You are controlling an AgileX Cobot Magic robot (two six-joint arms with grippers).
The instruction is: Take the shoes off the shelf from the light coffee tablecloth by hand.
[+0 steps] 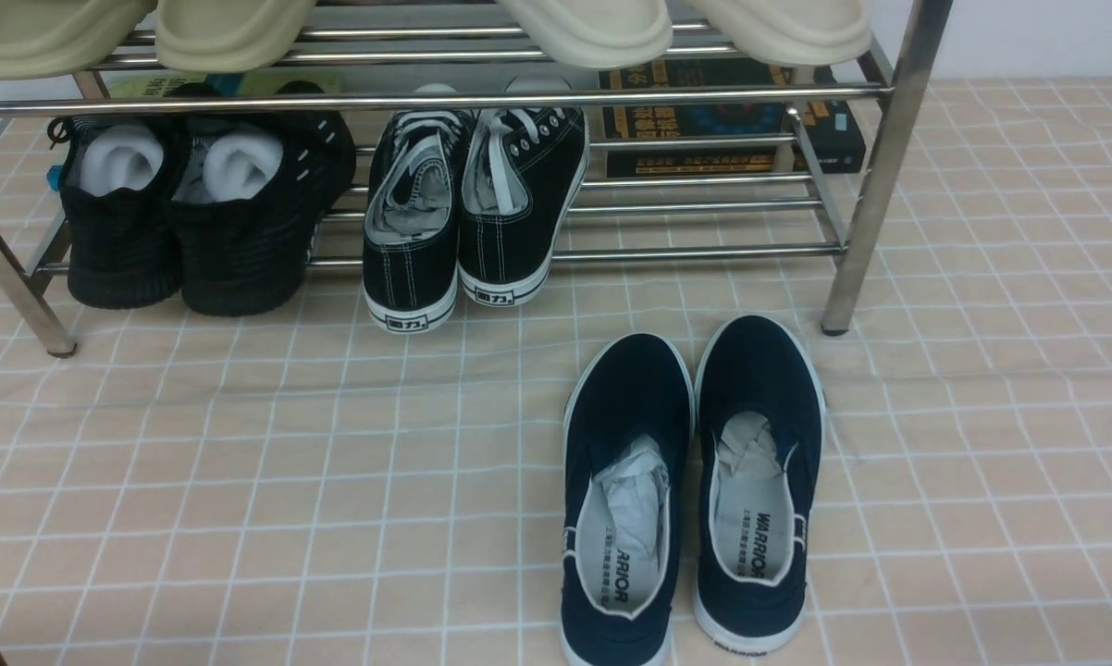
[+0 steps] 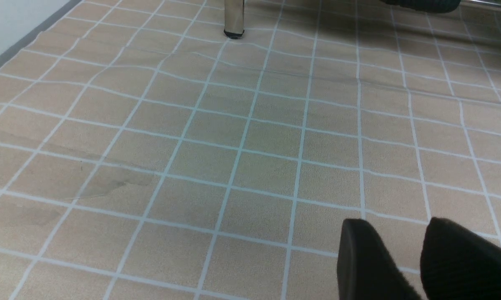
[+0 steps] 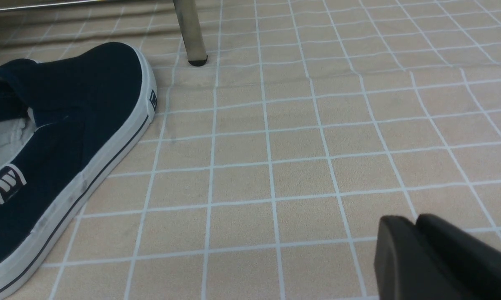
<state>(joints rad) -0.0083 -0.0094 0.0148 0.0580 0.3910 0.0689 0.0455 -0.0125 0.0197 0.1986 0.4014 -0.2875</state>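
The navy-blue shoes (image 1: 690, 490) stand side by side on the light coffee tablecloth (image 1: 241, 481), in front of the chrome shelf (image 1: 875, 176), heels toward me, paper stuffed inside. One shoe (image 3: 67, 137) shows in the right wrist view, well apart from my right gripper (image 3: 413, 218), whose fingers are shut together on nothing. Just above bare cloth, my left gripper (image 2: 398, 225) is open and empty, far from the shelf leg (image 2: 234, 18). Neither gripper shows in the front view.
On the shelf's lower tier sit all-black knit sneakers (image 1: 195, 213) and black lace-up sneakers (image 1: 473, 213). Cream slippers (image 1: 584, 28) lie on the top tier. A dark box (image 1: 732, 125) stands behind the shelf. A shelf leg (image 3: 191, 33) rises beyond the shoe's toe.
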